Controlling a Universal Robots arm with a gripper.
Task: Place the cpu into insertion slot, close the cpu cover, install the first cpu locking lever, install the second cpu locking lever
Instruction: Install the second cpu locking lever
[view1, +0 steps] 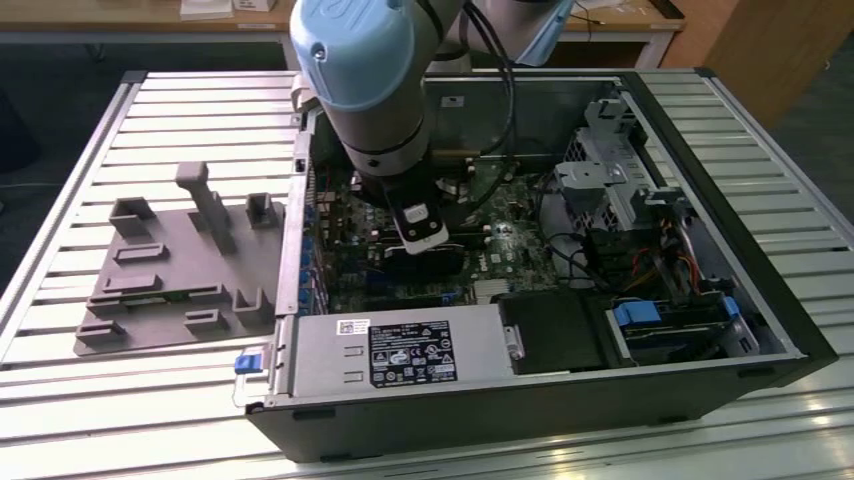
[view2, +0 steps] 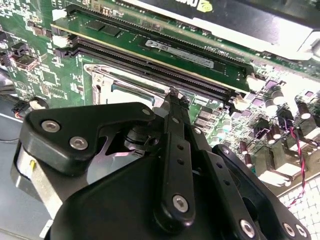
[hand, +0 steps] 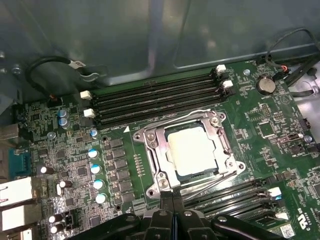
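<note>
The cpu (hand: 192, 149), a silvery square chip, lies in the insertion slot (hand: 172, 176) in the middle of the green motherboard. The cpu cover (hand: 152, 150), a metal frame with a window, lies flat around the chip. Thin wire levers run along the socket's edges (hand: 185, 116). My gripper (hand: 171, 197) is shut, its black fingertips pressed together right at the socket's edge, next to the frame's corner. In the second wrist view the gripper (view2: 172, 95) reaches to the cpu cover (view2: 102, 75). In the exterior view the gripper (view1: 424, 245) points down into the open computer case.
Long black memory slots (hand: 155, 97) flank the socket on both sides. A memory stick (view2: 165, 45) and a black card (view2: 225, 15) stand close by. The case walls, a power supply (view1: 387, 350) and a drive cage (view1: 601, 170) hem the arm in. A grey fixture tray (view1: 174, 270) lies outside.
</note>
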